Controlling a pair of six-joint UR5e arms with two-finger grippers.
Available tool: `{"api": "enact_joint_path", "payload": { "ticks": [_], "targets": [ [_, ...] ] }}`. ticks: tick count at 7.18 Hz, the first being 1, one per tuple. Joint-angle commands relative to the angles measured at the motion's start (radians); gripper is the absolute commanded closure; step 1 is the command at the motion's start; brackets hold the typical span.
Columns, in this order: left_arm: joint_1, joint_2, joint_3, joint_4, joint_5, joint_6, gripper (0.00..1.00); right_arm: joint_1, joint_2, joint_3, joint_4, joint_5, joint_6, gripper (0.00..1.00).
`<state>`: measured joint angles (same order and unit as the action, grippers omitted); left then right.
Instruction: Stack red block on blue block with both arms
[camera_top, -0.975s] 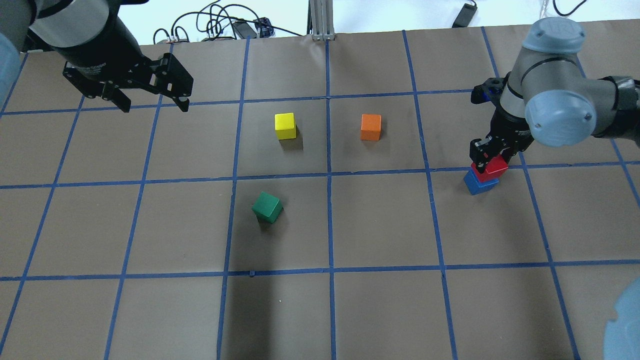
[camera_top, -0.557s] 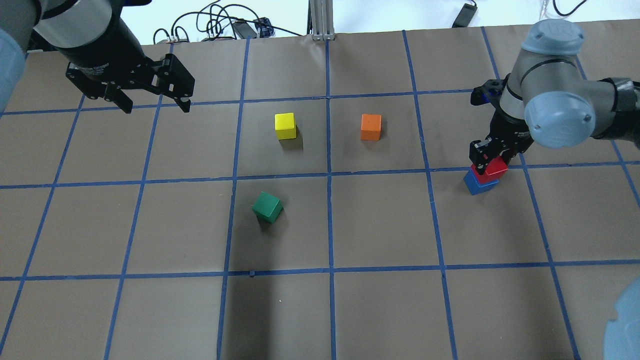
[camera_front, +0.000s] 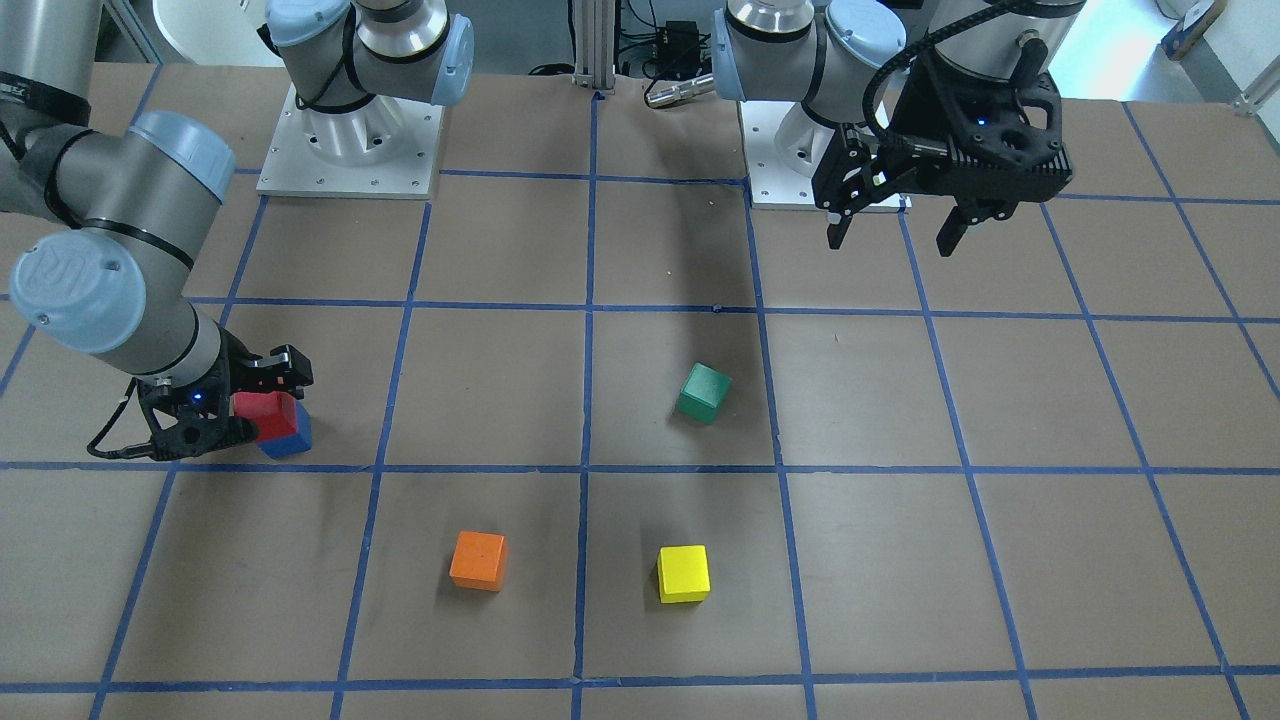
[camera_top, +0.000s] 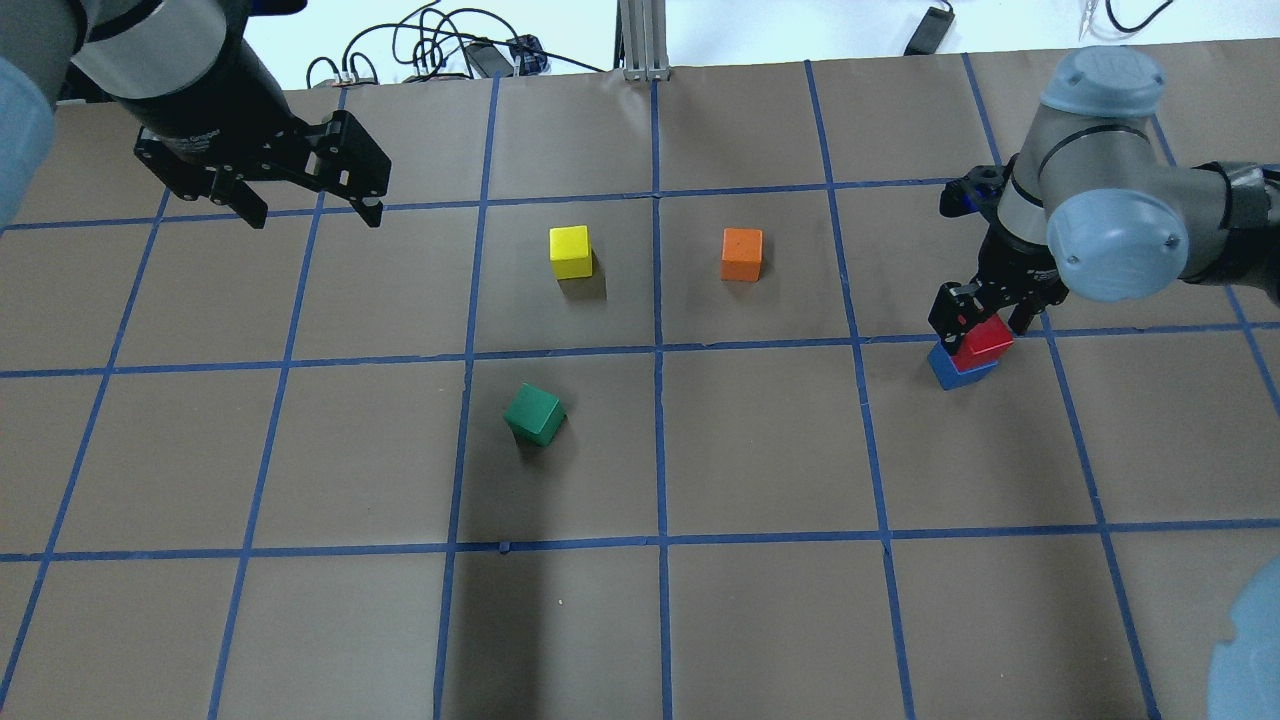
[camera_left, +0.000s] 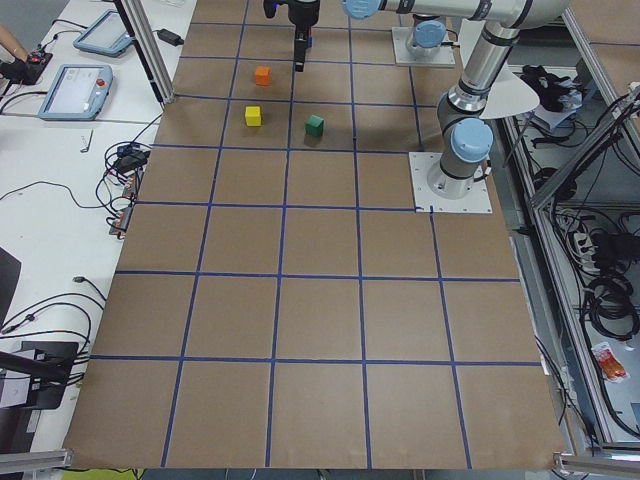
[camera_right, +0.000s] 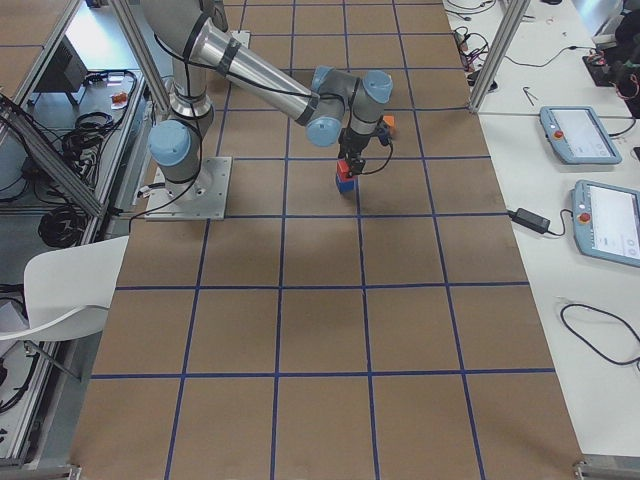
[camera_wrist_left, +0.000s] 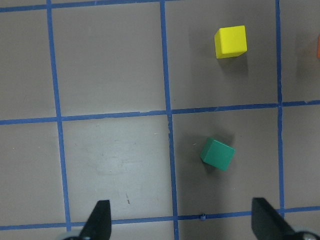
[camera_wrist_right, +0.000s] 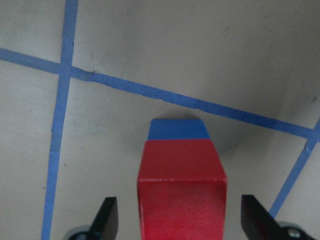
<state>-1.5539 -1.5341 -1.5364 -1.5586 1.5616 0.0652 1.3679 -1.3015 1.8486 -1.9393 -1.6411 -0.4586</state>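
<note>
The red block (camera_top: 987, 337) sits on top of the blue block (camera_top: 958, 371) at the right of the table, and also shows in the front view as red block (camera_front: 266, 416) on blue block (camera_front: 292, 441). My right gripper (camera_top: 985, 318) straddles the red block. In the right wrist view the fingers (camera_wrist_right: 106, 220) stand clear of the red block (camera_wrist_right: 181, 185) on both sides, so the gripper is open. The blue block (camera_wrist_right: 178, 129) peeks out beneath. My left gripper (camera_top: 310, 208) is open and empty, raised over the far left of the table.
A yellow cube (camera_top: 570, 251) and an orange cube (camera_top: 741, 254) stand mid-table at the far side. A green cube (camera_top: 534, 414) sits tilted nearer the robot. Cables lie beyond the table's far edge (camera_top: 470, 55).
My right gripper's fingers have spread apart from the red block, which stays on the blue block. The left arm has barely shifted.
</note>
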Motion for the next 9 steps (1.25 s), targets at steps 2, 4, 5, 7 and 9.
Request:
{"api": "enact_joint_path", "payload": {
  "ticks": [2,4,5,7,9],
  "targets": [
    [0.000,0.003,-0.002,0.000,0.000,0.004,0.00,0.000,-0.039,-0.070,0.034,0.001,0.026,0.00],
    [0.000,0.003,-0.002,0.000,0.000,0.004,0.00,0.003,-0.082,-0.177,0.188,0.003,0.028,0.00],
    [0.000,0.003,-0.002,0.000,0.000,0.004,0.00,0.006,-0.090,-0.228,0.276,0.001,0.111,0.00],
    [0.000,0.002,-0.001,0.000,0.000,0.004,0.00,0.066,-0.143,-0.326,0.403,0.006,0.223,0.00],
    [0.000,0.003,0.001,0.000,0.000,0.004,0.00,0.191,-0.154,-0.400,0.486,0.017,0.397,0.00]
  ]
}}
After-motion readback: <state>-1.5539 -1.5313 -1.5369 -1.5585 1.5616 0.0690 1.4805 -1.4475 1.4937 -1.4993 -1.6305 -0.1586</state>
